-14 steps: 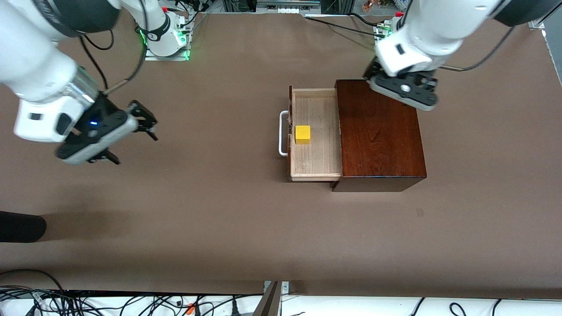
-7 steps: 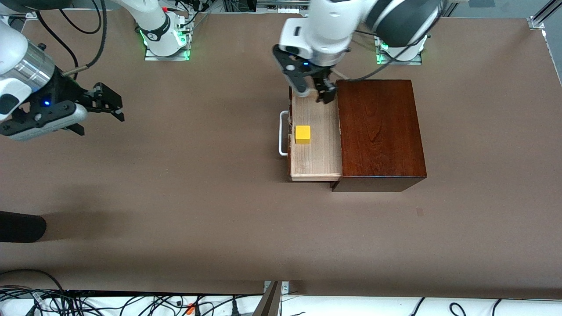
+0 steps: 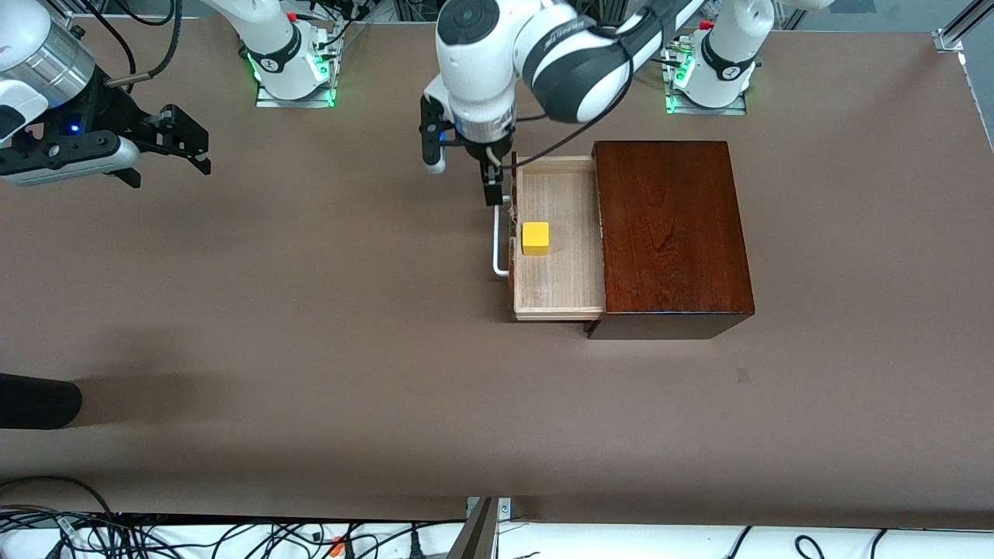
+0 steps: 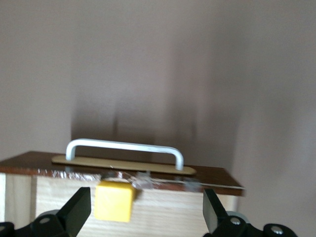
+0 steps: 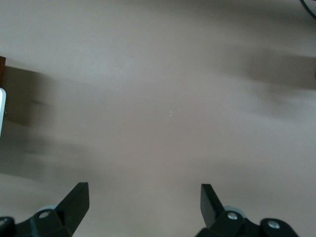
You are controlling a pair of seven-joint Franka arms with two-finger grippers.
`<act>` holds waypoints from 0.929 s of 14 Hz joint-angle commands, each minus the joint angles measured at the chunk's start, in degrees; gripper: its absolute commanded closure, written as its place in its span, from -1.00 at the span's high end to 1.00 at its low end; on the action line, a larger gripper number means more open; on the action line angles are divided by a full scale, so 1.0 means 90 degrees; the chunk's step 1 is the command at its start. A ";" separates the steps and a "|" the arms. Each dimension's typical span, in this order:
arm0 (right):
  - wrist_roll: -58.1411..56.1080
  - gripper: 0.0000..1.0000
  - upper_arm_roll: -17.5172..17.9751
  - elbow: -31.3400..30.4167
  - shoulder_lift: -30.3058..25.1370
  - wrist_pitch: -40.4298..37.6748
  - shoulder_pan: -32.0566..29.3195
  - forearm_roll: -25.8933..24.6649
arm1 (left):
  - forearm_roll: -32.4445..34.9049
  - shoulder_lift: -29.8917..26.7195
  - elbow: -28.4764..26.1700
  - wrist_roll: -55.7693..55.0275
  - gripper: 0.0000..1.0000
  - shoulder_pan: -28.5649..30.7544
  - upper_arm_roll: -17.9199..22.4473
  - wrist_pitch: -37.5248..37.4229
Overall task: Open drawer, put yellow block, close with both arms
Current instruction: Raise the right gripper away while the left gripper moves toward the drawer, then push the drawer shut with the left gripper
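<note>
The drawer (image 3: 559,283) stands pulled out of the dark mahogany box (image 3: 668,233), its white handle (image 3: 498,248) toward the right arm's end. The yellow block (image 3: 535,237) sits in the tray just inside the drawer front. My left gripper (image 3: 497,190) is open and empty over the drawer front, at the handle's end nearer the robot bases. In the left wrist view its open gripper (image 4: 145,217) frames the tray, with the block (image 4: 114,201) by one finger and the handle (image 4: 123,147) past it. My right gripper (image 3: 186,144) is open and empty, over bare table at the right arm's end.
A black object (image 3: 35,400) lies at the table's edge at the right arm's end, nearer the camera. Cables (image 3: 194,536) run along the table's near edge. The right wrist view shows its open gripper (image 5: 143,207) over bare brown table.
My left arm has swung from over the box to over the drawer front by the handle. My right gripper has drawn away toward the right arm's end. Drawer and block have not moved.
</note>
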 commanded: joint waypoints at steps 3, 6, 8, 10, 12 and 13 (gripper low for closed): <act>0.0044 1.00 -0.0222 -0.0091 0.0105 0.0276 -0.0159 -0.0035 | 0.0878 0.0730 0.0286 0.0621 1.00 -0.0045 0.0022 0.0283; -0.0024 1.00 -0.0292 -0.0052 0.0125 0.0266 -0.0149 -0.0035 | 0.1101 0.0945 0.0237 0.0631 1.00 -0.0084 0.0052 0.0556; 0.0005 1.00 -0.0292 -0.0013 0.0135 0.0276 -0.0149 -0.0035 | 0.1327 0.1043 0.0218 0.0621 1.00 -0.0133 0.0052 0.0566; 0.0044 1.00 -0.0292 -0.0012 0.0164 0.0101 -0.0159 -0.0035 | 0.1328 0.1063 0.0208 0.0592 1.00 -0.0133 0.0052 0.0546; 0.0054 1.00 -0.0292 0.0017 0.0193 0.0090 -0.0139 -0.0054 | 0.1318 0.1053 0.0169 0.0543 1.00 -0.0124 0.0052 0.0488; 0.0054 1.00 -0.0292 0.0017 0.0193 0.0090 -0.0159 -0.0044 | 0.1318 0.1043 0.0140 0.0533 1.00 -0.0095 0.0061 0.0449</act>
